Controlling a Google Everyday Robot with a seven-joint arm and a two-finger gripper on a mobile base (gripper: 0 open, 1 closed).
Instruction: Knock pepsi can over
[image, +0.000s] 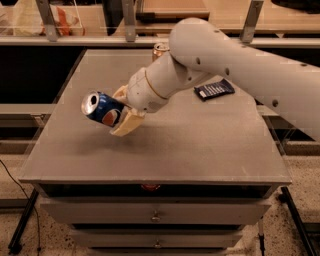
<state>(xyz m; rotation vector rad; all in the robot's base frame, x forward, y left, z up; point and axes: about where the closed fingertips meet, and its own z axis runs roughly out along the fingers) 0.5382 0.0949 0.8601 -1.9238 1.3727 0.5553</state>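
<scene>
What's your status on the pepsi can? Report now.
Gripper shut on pepsi can, left of table centre. Can tipped nearly sideways, off the surface. Nothing in the way.

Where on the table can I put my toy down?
The front of the table is bare, and the right edge beside the dark packet. Left middle is crowded: the gripper holds the tilted pepsi can. The tan can sits at the back.
</scene>
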